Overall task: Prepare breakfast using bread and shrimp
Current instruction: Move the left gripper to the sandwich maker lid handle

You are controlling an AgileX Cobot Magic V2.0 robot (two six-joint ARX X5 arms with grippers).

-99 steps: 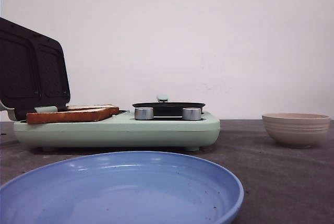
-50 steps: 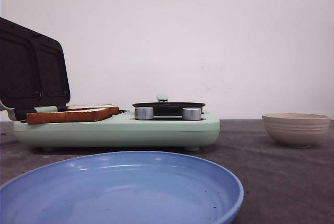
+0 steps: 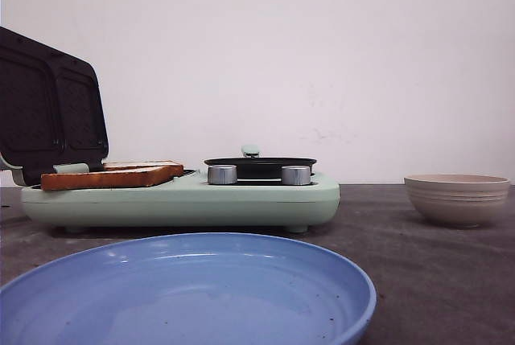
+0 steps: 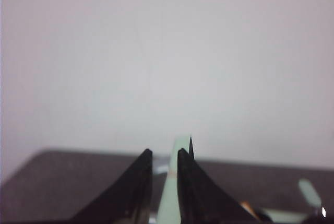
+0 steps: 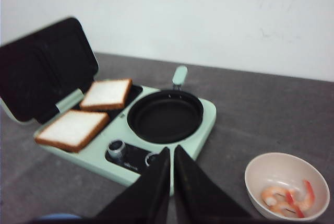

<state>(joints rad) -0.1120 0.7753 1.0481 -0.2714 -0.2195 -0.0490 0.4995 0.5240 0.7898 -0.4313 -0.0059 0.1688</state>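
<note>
Front view: mint green breakfast maker (image 3: 181, 199) sits on a dark grey matte table (image 3: 418, 264), smooth plastic body, rounded corners. No brand or writing readable on it. Its black ribbed lid (image 3: 50, 108) stands open at the left end. Bread (image 3: 109, 176) lies flat on the grill side, two slices seen edge-on, brown crust. Right of the bread, on the same appliance, a shallow black round pan (image 3: 259, 164) with a mint handle tip behind it; two silver metal knobs (image 3: 222, 174) in front of the pan. Beige ribbed bowl (image 3: 456, 199) stands on the table well right of the appliance, contents hidden by its wall. Glossy blue plate (image 3: 185, 293) in front of the appliance, nothing in it but small dark specks. No arms in this view.

Left wrist view: left gripper (image 4: 163, 153), black tapered fingers, narrow gap, holding nothing. Part of the mint appliance shows through the gap, blurred.

Right wrist view: right gripper (image 5: 171, 150), black fingers almost touching, holding nothing, hanging above the appliance's front edge by the knobs. Both bread slices show soft white faces, side by side on the grill plate. Pan is bare. Shrimp (image 5: 286, 195), curled orange-pink pieces, lie in the beige bowl, right of the appliance. Small print beside the knobs is too blurred to read.
</note>
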